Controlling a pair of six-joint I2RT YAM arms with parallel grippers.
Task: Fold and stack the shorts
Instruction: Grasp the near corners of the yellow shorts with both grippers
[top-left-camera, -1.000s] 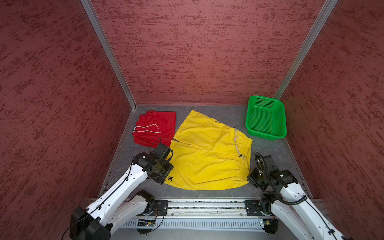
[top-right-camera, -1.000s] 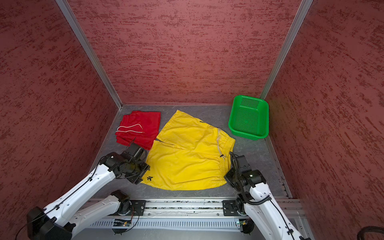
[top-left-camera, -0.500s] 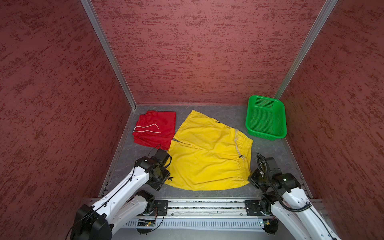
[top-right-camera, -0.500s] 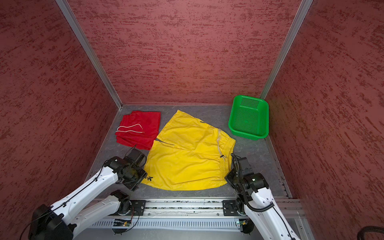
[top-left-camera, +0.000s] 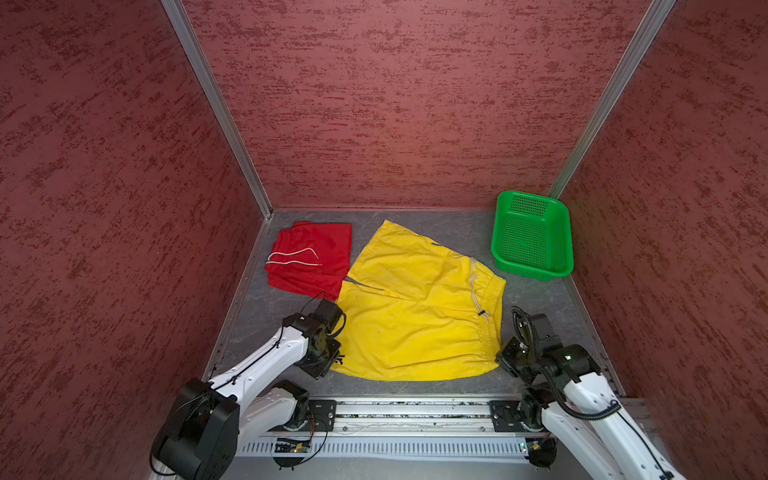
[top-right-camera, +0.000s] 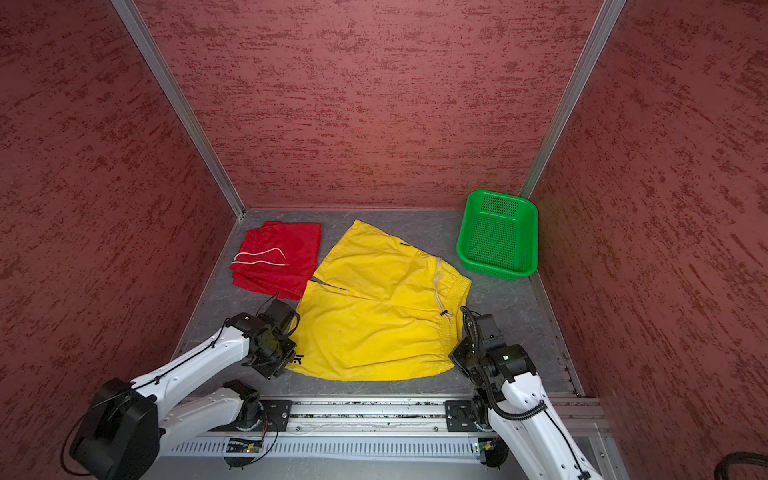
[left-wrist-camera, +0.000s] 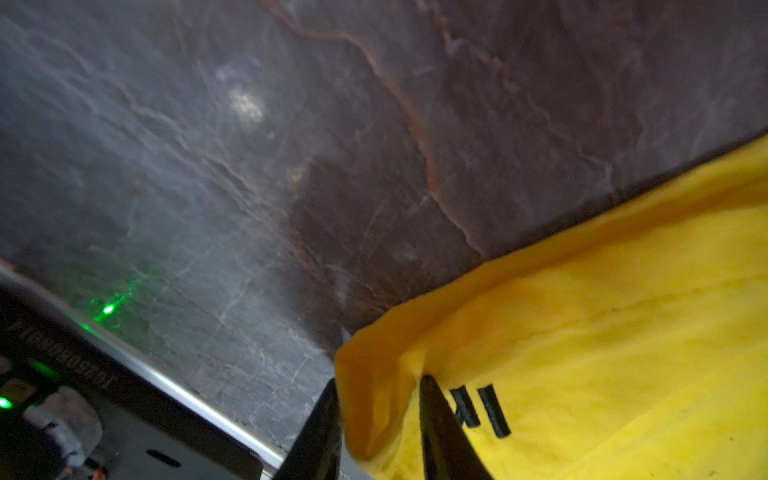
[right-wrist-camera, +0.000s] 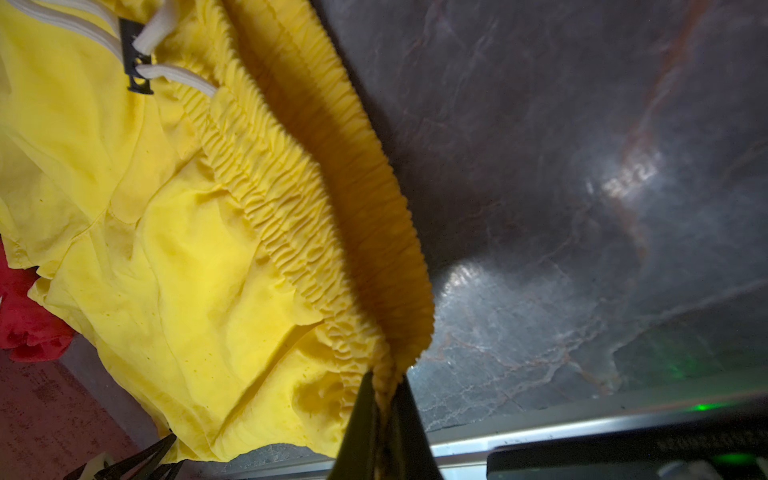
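Fingers of my left gripper are closing on the yellow shorts and those of my right gripper pinch them. Uneven lifting could slip either corner

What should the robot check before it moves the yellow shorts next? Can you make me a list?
1. Left gripper pinching the yellow shorts by the logo: not yet, still closing.
2. Right gripper pinching the waistband corner: ok.
3. Yellow shorts folded: not ok, they lie spread out.
4. Red shorts folded: ok.
5. Green basket apart from the cloth: ok.
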